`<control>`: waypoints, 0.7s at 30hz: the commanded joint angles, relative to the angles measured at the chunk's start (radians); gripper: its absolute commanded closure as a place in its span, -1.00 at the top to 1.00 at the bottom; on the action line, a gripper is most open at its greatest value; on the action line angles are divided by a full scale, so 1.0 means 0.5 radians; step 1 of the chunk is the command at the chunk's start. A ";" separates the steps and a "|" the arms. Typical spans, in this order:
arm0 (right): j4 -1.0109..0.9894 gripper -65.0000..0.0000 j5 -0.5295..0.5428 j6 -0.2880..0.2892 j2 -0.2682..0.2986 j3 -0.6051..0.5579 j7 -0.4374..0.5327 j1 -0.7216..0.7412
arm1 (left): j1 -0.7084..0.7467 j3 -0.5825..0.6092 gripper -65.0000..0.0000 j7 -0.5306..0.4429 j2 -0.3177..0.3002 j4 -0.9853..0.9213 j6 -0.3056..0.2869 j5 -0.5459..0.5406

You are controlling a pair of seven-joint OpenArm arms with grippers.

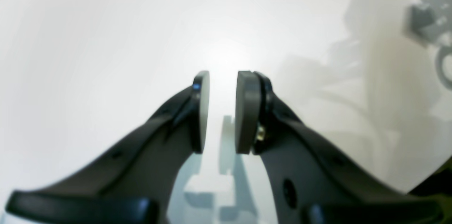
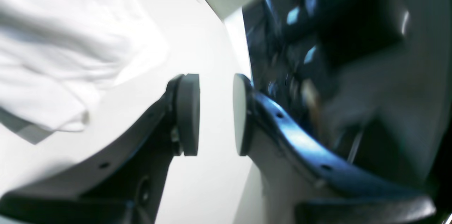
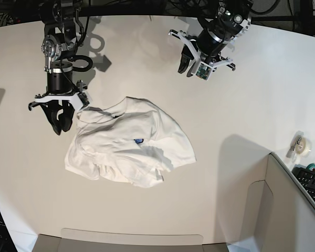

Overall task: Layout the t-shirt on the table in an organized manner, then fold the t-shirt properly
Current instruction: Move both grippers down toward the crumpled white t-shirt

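Both grippers are empty, jaws parted to a narrow gap. The right gripper (image 3: 59, 126) hangs at the shirt's left edge; its wrist view shows bare table between the pads and cloth just off to the side. The left gripper (image 3: 191, 65) is well apart from the shirt, over bare table (image 3: 252, 94) on the far right.

The t-shirt (image 3: 127, 142) lies crumpled mid-table, slightly left of centre, mostly plain white side up with a small blue patch (image 3: 139, 140) showing. It is not laid out yet.

Risks:
- Layers are bunched, so a pinch at the left edge could grab two plies or a sleeve instead of one hem, and lifting would twist it further.
- The narrow jaw gap could push cloth ahead instead of straddling it. Open wider before descending.
- The left arm has a long reach to the shirt, and a one-sided pull would drag the whole lump.

Orientation: the long axis runs roughly far-left to near-right on a diagonal. I can't tell the collar end from the hem for sure; a dark-edged fold near the far-left may be the neck.
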 commanded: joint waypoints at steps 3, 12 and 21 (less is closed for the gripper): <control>-0.091 -0.48 -0.158 -0.037 0.111 -0.154 0.022 0.055 | -0.086 -0.006 -0.58 0.024 -0.014 0.032 0.000 -0.064; -0.128 -0.48 -0.189 -0.037 0.397 -0.277 0.016 0.018 | -0.163 -0.009 -0.58 0.076 -0.011 0.029 0.000 -0.073; -0.027 -0.48 0.508 -0.037 0.127 0.128 0.010 -0.102 | -0.160 -0.009 -0.58 0.076 -0.014 0.026 0.000 -0.073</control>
